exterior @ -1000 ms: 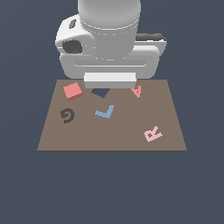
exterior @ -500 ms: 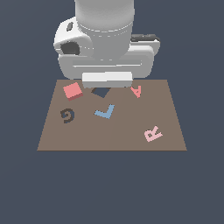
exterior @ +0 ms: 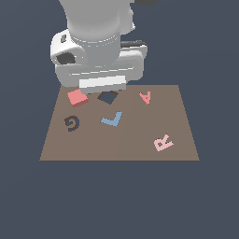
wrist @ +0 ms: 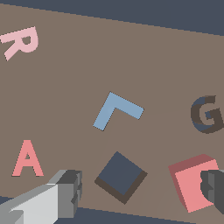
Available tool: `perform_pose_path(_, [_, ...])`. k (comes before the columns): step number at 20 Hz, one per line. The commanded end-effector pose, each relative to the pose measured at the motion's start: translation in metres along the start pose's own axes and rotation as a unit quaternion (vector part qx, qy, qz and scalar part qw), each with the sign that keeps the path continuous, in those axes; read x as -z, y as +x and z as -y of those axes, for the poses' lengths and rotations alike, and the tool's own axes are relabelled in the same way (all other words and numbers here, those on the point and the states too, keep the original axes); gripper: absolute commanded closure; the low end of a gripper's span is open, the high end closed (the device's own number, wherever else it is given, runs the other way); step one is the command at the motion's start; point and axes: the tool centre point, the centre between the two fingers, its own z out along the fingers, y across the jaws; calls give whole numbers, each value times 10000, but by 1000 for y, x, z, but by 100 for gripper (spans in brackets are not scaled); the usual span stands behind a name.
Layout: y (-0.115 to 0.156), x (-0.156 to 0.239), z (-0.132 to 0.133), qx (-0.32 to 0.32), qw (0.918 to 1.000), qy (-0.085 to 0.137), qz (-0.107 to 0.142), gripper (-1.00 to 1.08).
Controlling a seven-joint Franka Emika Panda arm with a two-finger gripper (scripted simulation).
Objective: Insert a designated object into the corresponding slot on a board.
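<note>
Pincer above the far edge of the board, fingers spread and holding nothing.

The pincer [wrist: 140, 197] hangs over the brown board [exterior: 140, 144]. The salmon-red block [exterior: 77, 97] lies on the board just beside the dark diamond slot [exterior: 108, 97], on the exterior view's left; one fingertip [wrist: 214, 188] overlaps it in the wrist view. The blue L [exterior: 112, 119] lies near the slot.
</note>
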Motion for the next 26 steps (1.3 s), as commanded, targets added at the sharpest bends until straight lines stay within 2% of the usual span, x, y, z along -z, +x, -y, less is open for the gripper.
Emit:
perform_pose_path(1, [-10, -9, -11, 196, 9998, 0, -5, -92])
perform_pose_path(15, [-51, -63, -80, 1319, 9913, 2, -41, -92])
perform_pose_path(26, [-59, -80, -106, 1685, 9857, 2, -52, -92])
